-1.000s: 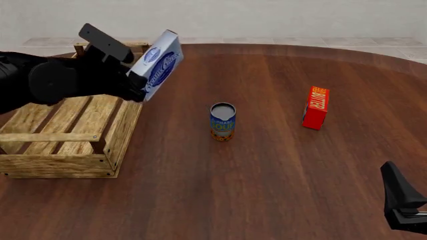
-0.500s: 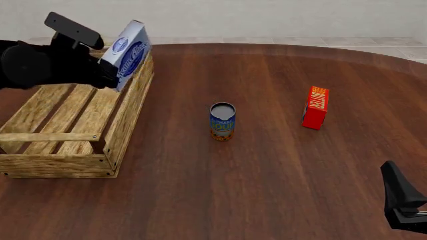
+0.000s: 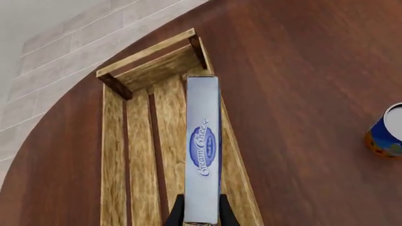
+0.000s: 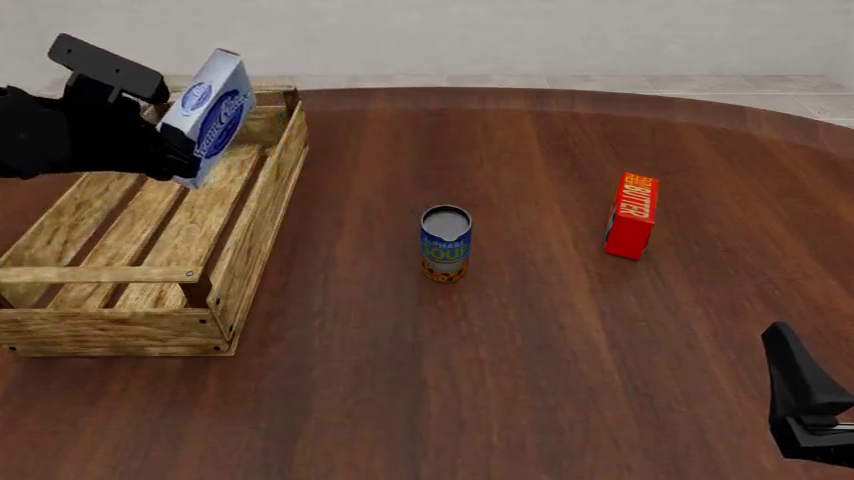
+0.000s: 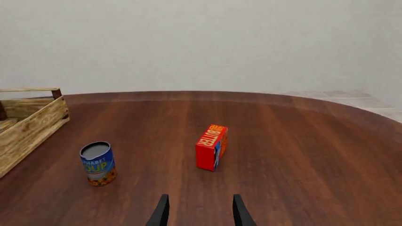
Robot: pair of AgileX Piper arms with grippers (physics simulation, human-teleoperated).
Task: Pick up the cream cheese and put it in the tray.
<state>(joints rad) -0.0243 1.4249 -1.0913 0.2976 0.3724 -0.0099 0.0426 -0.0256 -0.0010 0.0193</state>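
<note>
The left tool point(image 4: 184, 165) grips the cream cheese point(image 4: 207, 116), its two dark fingers point(image 3: 176, 215) pressed against the box's broad faces at one short end. In the front view the box is held in the air, tilted, with its blue oval logo facing the camera, above the far half of the tray point(image 4: 254, 255). The left wrist view looks along the box's narrow face, where the logo and script lettering run lengthwise, and the tray's slatted floor point(image 3: 141, 155) lies beneath it, with one of the tray's bar handles point(image 3: 146, 52) beyond the box's far end. The box touches neither the slats nor the sloping sides as far as these views show.

The tray sits at the left side of the brown wooden bench point(image 4: 534, 380). A blue-and-orange can point(image 4: 446, 243) stands upright near the middle of the bench, well apart from the tray. A red-orange box point(image 4: 631, 215) stands upright to the can's right, apart from it.

The right tool point(image 5: 198, 213) is low at the near right corner of the front view, over bare bench. Its fingers stand apart with nothing between them, pointing toward the red-orange box and the can.
</note>
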